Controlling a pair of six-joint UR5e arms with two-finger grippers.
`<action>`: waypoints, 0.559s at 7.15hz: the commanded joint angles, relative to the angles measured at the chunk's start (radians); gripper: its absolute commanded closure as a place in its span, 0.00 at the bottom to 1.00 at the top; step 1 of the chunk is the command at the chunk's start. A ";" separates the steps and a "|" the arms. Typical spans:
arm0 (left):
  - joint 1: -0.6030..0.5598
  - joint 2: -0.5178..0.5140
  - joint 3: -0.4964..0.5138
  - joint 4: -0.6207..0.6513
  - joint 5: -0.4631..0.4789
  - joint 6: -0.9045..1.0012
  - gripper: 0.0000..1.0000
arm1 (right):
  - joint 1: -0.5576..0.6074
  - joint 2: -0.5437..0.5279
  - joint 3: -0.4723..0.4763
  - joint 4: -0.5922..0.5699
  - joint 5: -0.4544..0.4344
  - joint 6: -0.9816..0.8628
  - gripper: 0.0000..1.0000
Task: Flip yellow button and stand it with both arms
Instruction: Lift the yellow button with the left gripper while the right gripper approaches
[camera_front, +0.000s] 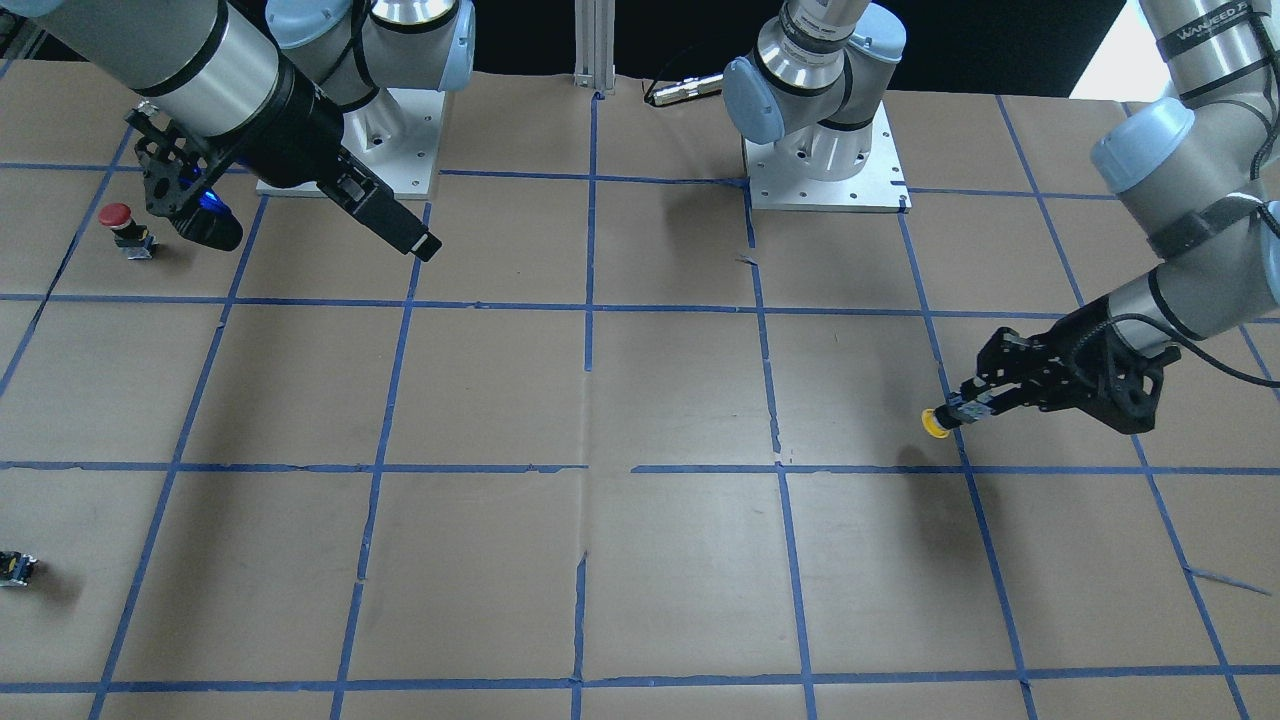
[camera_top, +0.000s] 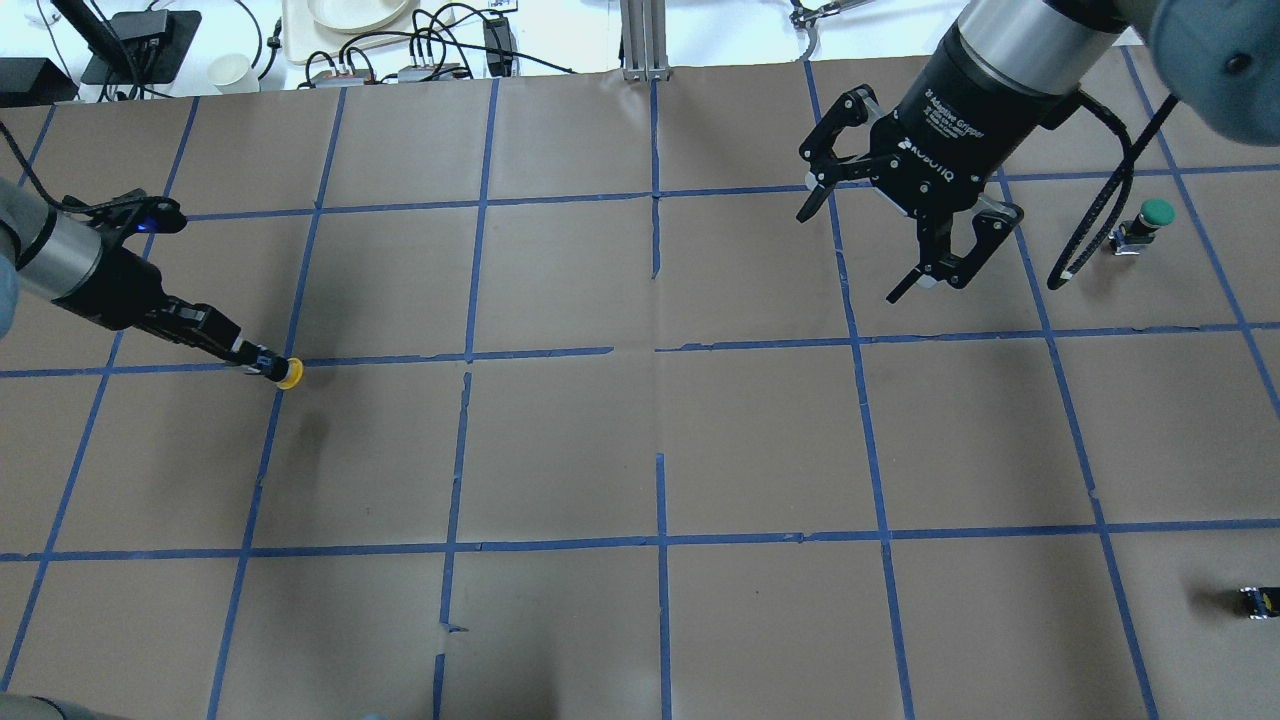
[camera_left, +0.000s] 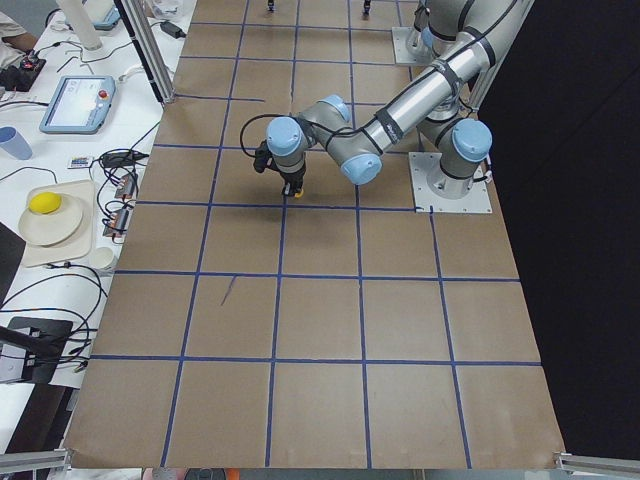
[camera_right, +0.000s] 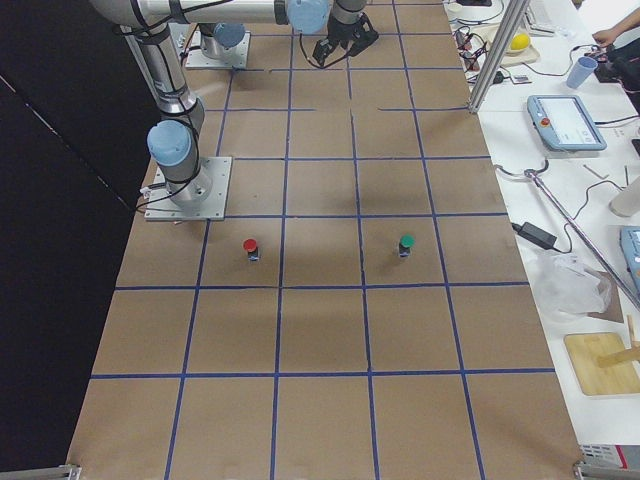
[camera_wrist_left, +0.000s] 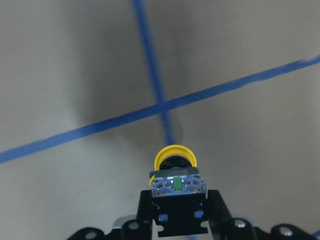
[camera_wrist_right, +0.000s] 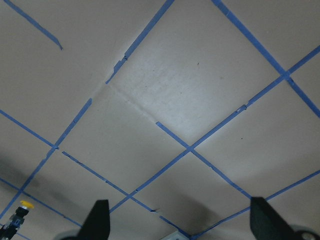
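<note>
Two cameras look down from front and back, two from the table (camera_front: 680, 400) ends. Both wrist cameras see the yellow button (camera_wrist_left: 173, 156).

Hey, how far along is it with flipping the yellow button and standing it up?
Done: the left gripper is shut on the yellow button by its body, apparently off the table, cap pointing mostly down. In hand: holding it out. Left: the right gripper is open and far across the table, so the two-arm flip and standing it are not yet done.

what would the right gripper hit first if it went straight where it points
Probably just the bare table: the right gripper, open, angles down at it, and its wrist view shows nothing in line; depth unclear.
</note>
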 joint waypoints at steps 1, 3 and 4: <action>-0.047 0.004 -0.003 -0.201 -0.322 0.105 1.00 | -0.007 -0.005 0.002 0.005 0.038 0.017 0.00; -0.044 0.007 -0.026 -0.383 -0.508 0.213 1.00 | -0.020 0.005 0.018 0.057 0.167 0.021 0.00; -0.015 -0.015 -0.079 -0.427 -0.541 0.303 1.00 | -0.038 0.008 0.020 0.061 0.238 0.037 0.00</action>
